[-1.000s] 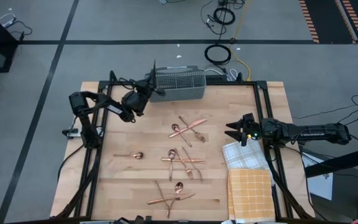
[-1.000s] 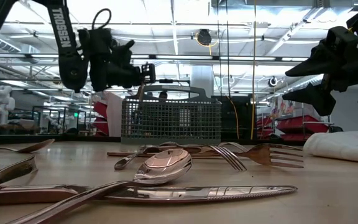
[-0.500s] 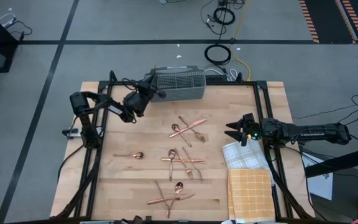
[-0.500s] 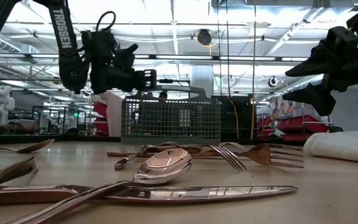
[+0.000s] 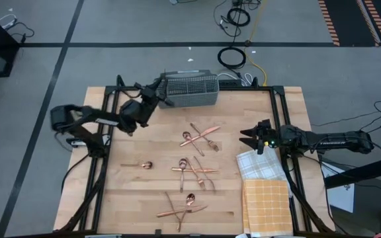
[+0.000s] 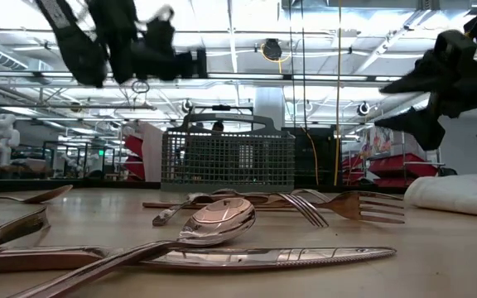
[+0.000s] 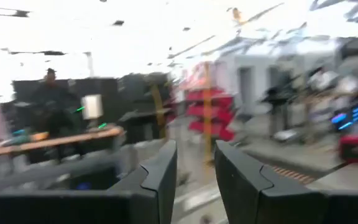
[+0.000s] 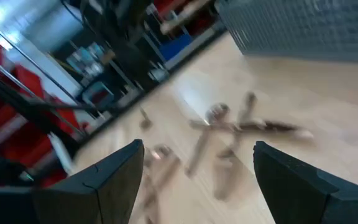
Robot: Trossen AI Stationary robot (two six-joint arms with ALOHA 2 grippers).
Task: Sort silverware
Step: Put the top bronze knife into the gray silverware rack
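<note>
A large workshop hall: steel roof trusses (image 6: pixel 247 79) with strip lights overhead, red racks (image 6: pixel 387 165) behind the counter (image 5: pixel 157 139), taped grey floor (image 5: pixel 45 66) strewn with cables (image 5: pixel 233 16)

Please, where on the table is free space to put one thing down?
Bare wood lies between the lone spoon and the grey caddy, under the left hand. Also between the crossed cutlery and the right hand. The middle is crowded.
</note>
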